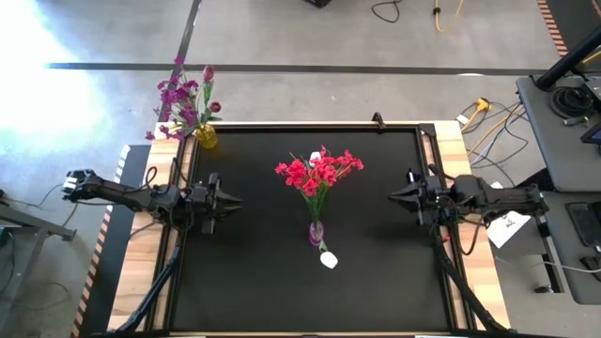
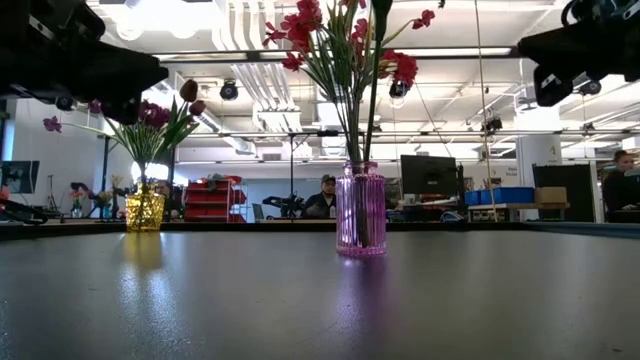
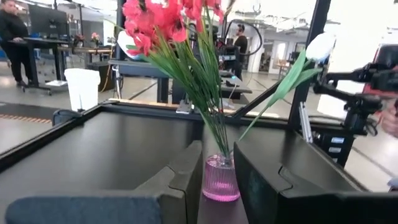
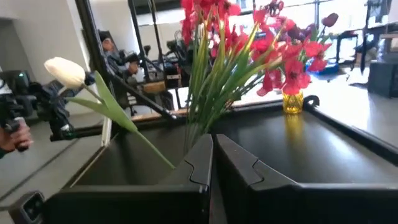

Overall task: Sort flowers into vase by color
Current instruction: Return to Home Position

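**Resting both arms wide of the vases**

The left gripper (image 1: pixel 223 202) sits at the table's (image 1: pixel 254 291) 9 o'clock, fingers slightly parted and empty. The right gripper (image 1: pixel 406 195) sits at 3 o'clock, closed on nothing, likely to spare the stems. Red flowers (image 1: pixel 317 172) and a drooping white tulip (image 1: pixel 328 260) share the central violet vase (image 1: pixel 316 232). Purple flowers (image 1: pixel 180 101) fill the yellow vase (image 1: pixel 206 137) at 11 o'clock.

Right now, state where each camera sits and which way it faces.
High: overhead, looking down on the black table; both arms show, left jaws and right jaws facing the violet vase.
Low: table height, level across at that vase; arm parts in both upper corners.
Left wrist: on the left arm, facing the vase past its slightly open jaws.
Right wrist: on the right arm, facing the red flowers past its shut jaws.
Shared: both wrist views show the white tulip.
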Controlling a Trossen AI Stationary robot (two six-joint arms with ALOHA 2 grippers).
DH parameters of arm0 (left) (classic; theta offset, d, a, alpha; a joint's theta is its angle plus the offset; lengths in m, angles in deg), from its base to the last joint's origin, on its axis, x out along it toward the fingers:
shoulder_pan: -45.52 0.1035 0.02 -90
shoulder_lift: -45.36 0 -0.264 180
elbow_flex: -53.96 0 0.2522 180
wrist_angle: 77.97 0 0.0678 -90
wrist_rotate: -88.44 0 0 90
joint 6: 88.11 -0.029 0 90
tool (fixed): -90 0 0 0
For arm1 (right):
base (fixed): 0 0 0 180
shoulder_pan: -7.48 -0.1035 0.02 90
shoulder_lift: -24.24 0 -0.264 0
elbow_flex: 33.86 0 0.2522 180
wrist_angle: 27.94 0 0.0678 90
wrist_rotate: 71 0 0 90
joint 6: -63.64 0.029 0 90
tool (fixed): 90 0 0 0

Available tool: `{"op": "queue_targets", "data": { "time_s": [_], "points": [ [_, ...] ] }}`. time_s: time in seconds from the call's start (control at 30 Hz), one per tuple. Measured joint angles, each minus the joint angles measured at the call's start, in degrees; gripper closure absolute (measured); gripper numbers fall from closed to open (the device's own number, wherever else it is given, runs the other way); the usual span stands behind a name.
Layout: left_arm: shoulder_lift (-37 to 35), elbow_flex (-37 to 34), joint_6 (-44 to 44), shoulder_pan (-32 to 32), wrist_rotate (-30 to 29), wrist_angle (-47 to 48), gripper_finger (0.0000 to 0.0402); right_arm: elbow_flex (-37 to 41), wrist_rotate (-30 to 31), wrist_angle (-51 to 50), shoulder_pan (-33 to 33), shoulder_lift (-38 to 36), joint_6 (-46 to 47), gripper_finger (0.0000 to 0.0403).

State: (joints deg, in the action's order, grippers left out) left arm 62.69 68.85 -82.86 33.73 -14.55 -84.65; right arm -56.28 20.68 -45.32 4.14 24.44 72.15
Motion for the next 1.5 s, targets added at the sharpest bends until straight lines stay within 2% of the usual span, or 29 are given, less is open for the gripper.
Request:
{"op": "queue_targets", "data": {
  "time_s": [0.1,0.2,0.43,0.53,0.63,0.73,0.8,1.03,1.5],
  "points": [
    [-1.1,0.0,0.1,0.1,0.0,0.3,0.0324,1.7,1.4,4.9,0.0,0.4,-0.8,0.0390],
    [-2.6,0.0,-1.1,0.7,-0.9,0.7,0.0324,7.5,1.3,12.2,0.0,-0.1,-1.1,0.0390],
    [-7.6,-0.1,-1.9,1.3,-3.1,7.3,0.0324,8.0,2.8,11.3,0.0,0.6,-1.6,0.0390],
    [-12.2,-0.4,-1.5,1.4,-4.8,12.3,0.0324,8.0,2.8,10.9,0.0,0.8,-2.6,0.0390],
    [-17.5,-0.5,-3.9,1.4,-3.4,13.2,0.0324,8.0,2.8,10.0,0.0,1.2,-3.0,0.0390],
    [-17.0,-0.5,-8.5,1.5,2.2,8.8,0.0324,8.0,2.8,9.7,0.0,1.7,-4.4,0.0390],
    [-16.6,-0.5,-10.4,1.5,3.9,8.7,0.0324,8.0,2.9,10.0,0.0,2.0,-7.2,0.0390],
    [-14.8,-0.5,-7.6,1.5,2.8,16.5,0.0324,8.0,2.9,10.0,0.0,2.8,-9.6,0.0390],
    [-10.7,-0.1,-7.3,1.5,2.6,17.1,0.0324,8.0,2.9,9.9,0.0,3.0,-10.0,0.0390]
  ]
}}
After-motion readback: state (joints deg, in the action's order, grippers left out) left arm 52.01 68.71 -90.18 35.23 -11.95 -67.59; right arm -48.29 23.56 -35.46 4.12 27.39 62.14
